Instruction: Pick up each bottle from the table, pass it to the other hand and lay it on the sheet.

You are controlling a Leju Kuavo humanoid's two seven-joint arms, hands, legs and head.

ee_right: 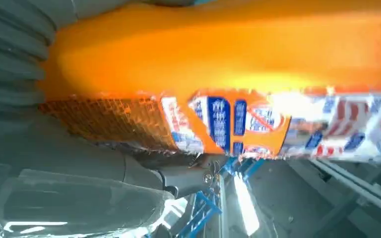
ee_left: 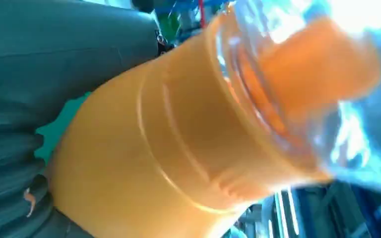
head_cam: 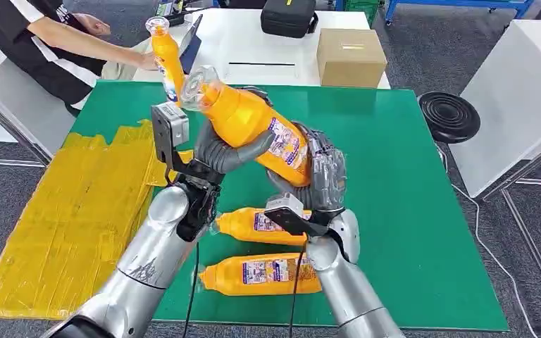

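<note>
Hands: we see left hand (head_cam: 229, 151) and right hand (head_cam: 322, 172) both grasping one raised bottle (head_cam: 253, 127), cap end tilted up-left, above the green desk (head_cam: 408, 211).
Left hand: around neck end.
Right hand: around labelled base end.
Other bottles: two lying on desk near robot (head_cam: 257, 225) (head_cam: 260, 274); a fourth (head_cam: 168, 60) stands upright at far edge.
Sheet: yellow sheet (head_cam: 70, 218), left side of desk.

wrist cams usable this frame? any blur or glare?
Head view: sharp, evenly lit; both hands, left and right, on the raised bottle. Left wrist view: bottle too close, soft, its clear cap blown out by glare. Right wrist view: label smeared, bright patch on it.
</note>
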